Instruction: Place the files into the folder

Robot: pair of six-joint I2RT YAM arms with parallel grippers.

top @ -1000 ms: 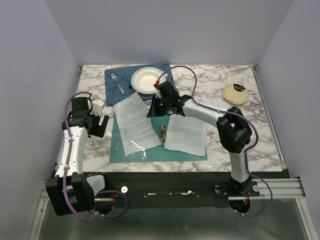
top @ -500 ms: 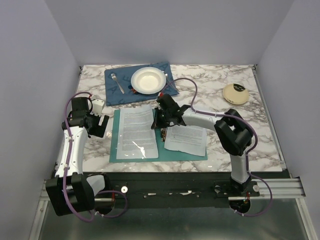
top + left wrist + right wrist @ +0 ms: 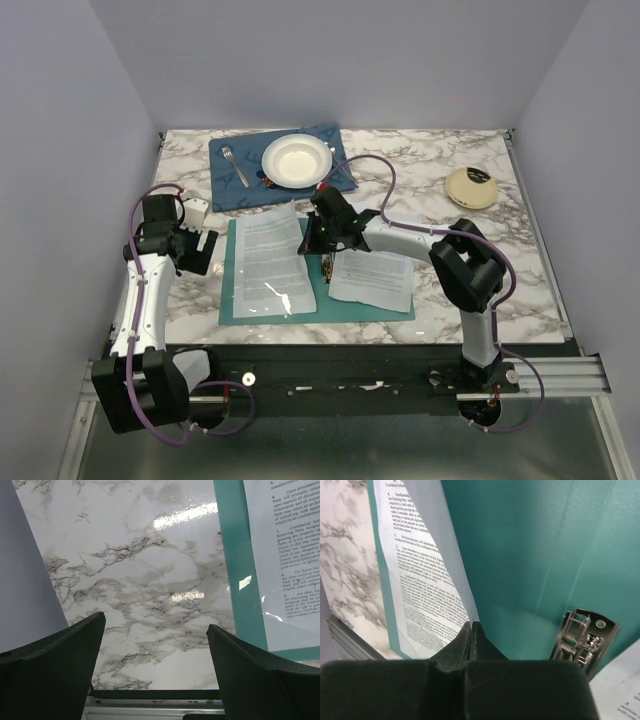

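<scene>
A white marble-patterned tabletop with grey veins (image 3: 420,165) sits boxed in by plain pale lavender walls: left (image 3: 60,180), far (image 3: 340,60) and right (image 3: 600,150). A silver aluminium rail (image 3: 560,375) runs along its near edge, above a dull grey metal sheet (image 3: 350,450). Overhead light leaves bright glare patches (image 3: 185,516) on the marble.
</scene>
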